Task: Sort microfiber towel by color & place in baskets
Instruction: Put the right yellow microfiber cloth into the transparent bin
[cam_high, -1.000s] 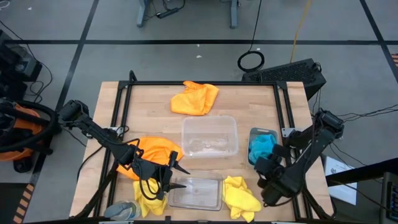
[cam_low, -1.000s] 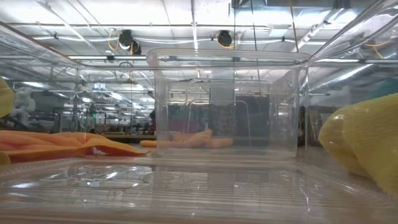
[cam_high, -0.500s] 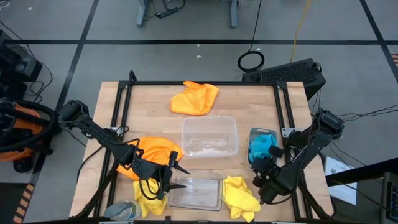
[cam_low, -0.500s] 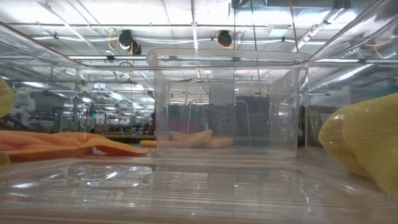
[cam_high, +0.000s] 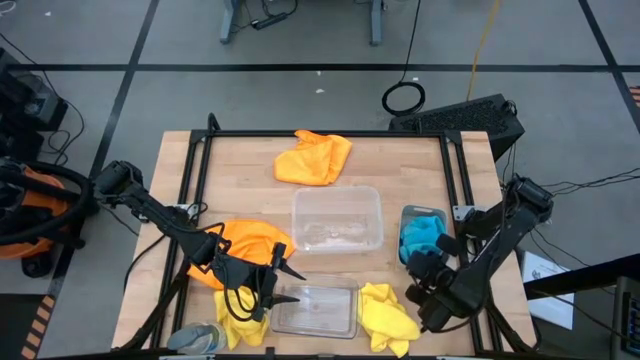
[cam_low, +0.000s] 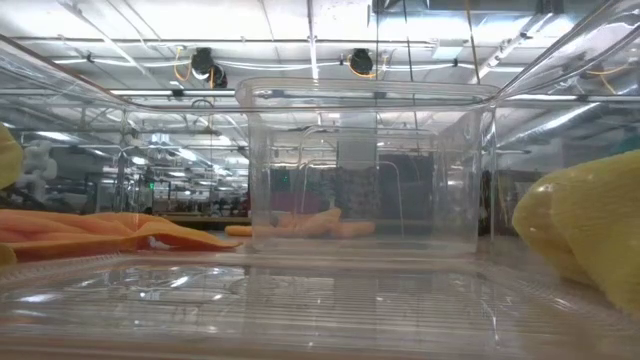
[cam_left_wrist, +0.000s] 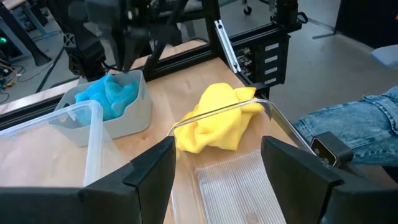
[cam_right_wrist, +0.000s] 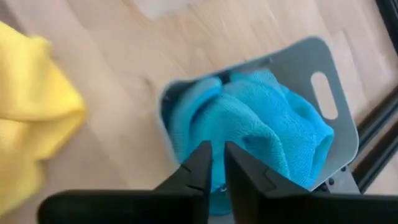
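We list, relative to the central clear basket:

- Greyish basket to its right, holding blue towels.
- Right gripper just off that basket, fingers nearly together, holding nothing.
- Left gripper at the near clear basket, fingers spread, empty.
- Yellow towels flank that basket; orange towels lie beyond and left.

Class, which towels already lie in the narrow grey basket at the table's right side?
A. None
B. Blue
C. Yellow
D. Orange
B: bright blue towels fill the grey basket, while the orange and yellow ones lie on the table outside it.
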